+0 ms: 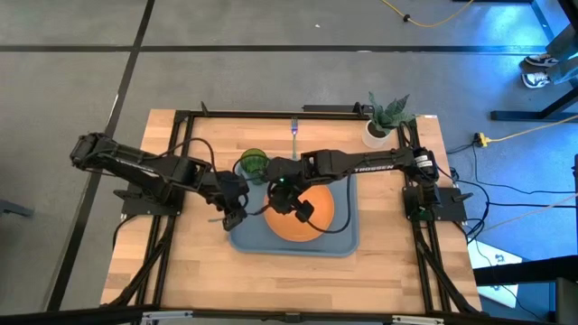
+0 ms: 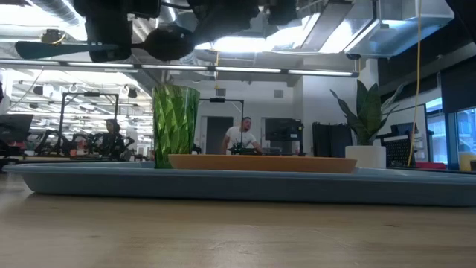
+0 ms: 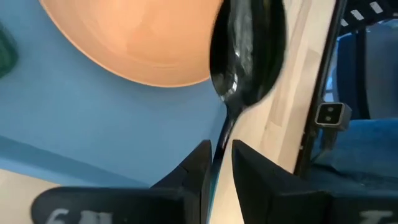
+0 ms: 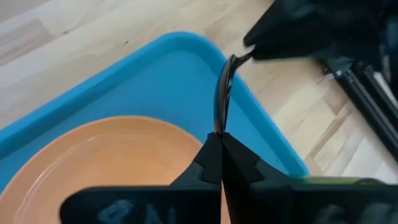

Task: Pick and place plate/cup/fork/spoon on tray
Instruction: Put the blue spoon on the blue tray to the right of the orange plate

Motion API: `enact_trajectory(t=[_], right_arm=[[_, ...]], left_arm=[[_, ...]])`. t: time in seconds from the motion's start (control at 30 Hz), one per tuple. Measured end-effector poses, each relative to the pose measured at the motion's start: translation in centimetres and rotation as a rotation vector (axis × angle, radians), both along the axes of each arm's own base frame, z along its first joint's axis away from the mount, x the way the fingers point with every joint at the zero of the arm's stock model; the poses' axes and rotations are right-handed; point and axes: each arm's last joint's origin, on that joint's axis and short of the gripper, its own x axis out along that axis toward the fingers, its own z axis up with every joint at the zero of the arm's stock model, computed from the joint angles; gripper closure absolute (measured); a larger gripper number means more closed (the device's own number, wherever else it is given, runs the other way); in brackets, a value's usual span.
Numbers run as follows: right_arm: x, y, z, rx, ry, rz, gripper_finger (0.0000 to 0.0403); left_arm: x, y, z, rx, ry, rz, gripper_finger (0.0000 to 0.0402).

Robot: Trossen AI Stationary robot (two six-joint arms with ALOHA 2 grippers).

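The orange plate (image 1: 307,217) lies on the blue-grey tray (image 1: 348,244), and the green cup (image 1: 253,163) stands at the tray's far left corner. The fork (image 1: 294,132) lies on the wood beyond the tray. The spoon (image 3: 247,56) hangs in the air over the tray's left part, between my two grippers. My left gripper (image 1: 237,214) is slightly open around its handle. My right gripper (image 1: 292,204), over the plate's left edge, is shut on its bowl end. My left gripper has the spoon's thin neck (image 3: 221,142), just behind the dark bowl, between its two slightly open fingers. It comes steeply down from the table's left, its fingers along the spoon. The spoon is lifted clear of the tray. My right gripper pinches the tip of the spoon's bowl (image 4: 218,127) between its two shut fingertips. It comes from the table's right, over the plate. The bowl shows edge-on, clear of the tray and plate.
A white pot with a green plant (image 1: 384,122) stands at the table's far right corner. The arms' black frames run along both sides of the table. Bare wood lies in front of the tray (image 1: 289,280).
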Motion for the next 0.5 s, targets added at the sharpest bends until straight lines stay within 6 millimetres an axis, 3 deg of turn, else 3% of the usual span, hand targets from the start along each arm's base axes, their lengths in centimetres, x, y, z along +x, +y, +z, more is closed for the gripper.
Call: enact_trajectory(t=[0.5], right_arm=[[-0.5,-0.1,-0.4,-0.015,0.067,-0.008,0.0403]], left_arm=[[-0.2,1.4,-0.1,0.018,0.022,-0.017,0.0346]])
